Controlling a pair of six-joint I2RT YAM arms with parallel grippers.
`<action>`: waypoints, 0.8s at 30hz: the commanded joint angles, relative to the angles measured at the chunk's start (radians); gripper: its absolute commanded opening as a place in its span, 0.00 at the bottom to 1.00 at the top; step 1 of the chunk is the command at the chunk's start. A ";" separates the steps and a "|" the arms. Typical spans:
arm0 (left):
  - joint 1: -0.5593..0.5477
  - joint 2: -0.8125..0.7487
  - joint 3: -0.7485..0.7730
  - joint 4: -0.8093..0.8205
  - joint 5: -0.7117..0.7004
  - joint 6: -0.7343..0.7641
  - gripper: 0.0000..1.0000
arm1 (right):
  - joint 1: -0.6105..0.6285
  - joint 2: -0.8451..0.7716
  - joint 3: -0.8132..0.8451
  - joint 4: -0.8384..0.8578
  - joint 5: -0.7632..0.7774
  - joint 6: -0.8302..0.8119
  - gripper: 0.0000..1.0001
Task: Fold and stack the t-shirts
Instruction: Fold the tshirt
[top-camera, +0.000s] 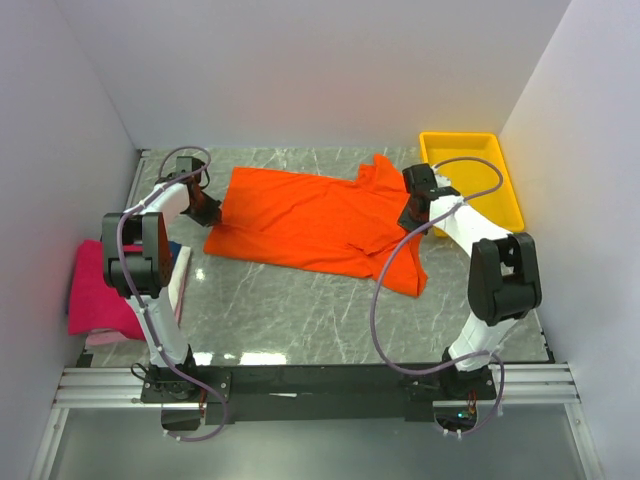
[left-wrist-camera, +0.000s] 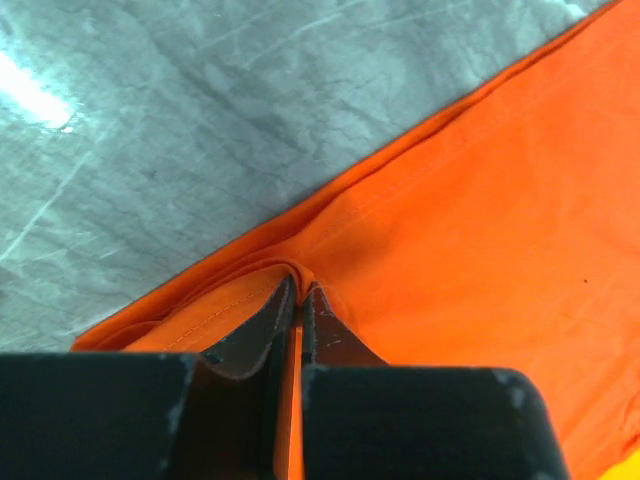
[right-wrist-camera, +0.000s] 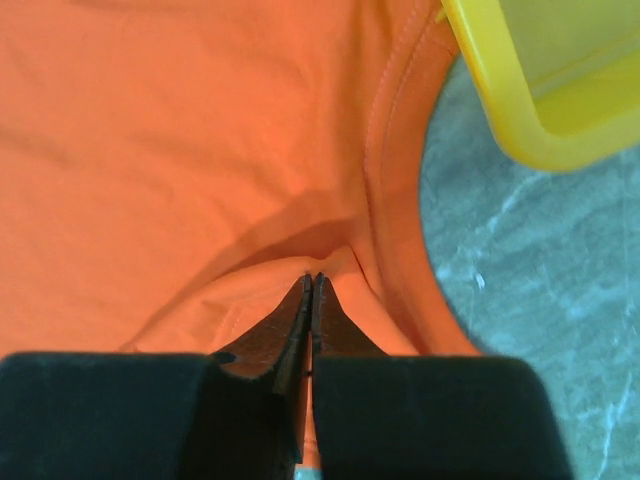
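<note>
While shut, left fingers (left-wrist-camera: 255, 338), right fingers (right-wrist-camera: 283, 332) pinch t-shirt (top-camera: 300, 215).

One orange t-shirt (top-camera: 310, 215) lay on the bench (top-camera: 300, 310). At nine o'clock one pile showed three folded pieces: one magenta shirt (top-camera: 95, 290), one dark blue shirt (top-camera: 178, 250) and one pale shirt (top-camera: 184, 285). One yellow tray (top-camera: 455, 143) sat at two o'clock. Two claws were in view: left claw (top-camera: 212, 214), right claw (top-camera: 410, 222).

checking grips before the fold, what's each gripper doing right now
left gripper: shut on the orange t-shirt
right gripper: shut on the orange t-shirt
</note>
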 joint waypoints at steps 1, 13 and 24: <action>0.004 -0.017 -0.005 0.044 0.025 0.022 0.11 | -0.017 0.044 0.079 0.043 -0.005 -0.020 0.07; 0.004 -0.109 -0.005 0.035 -0.005 0.031 0.80 | -0.002 -0.037 0.064 0.034 -0.031 -0.046 0.42; 0.003 -0.236 -0.085 0.018 -0.013 0.006 0.78 | 0.125 -0.078 -0.211 0.232 -0.171 0.075 0.44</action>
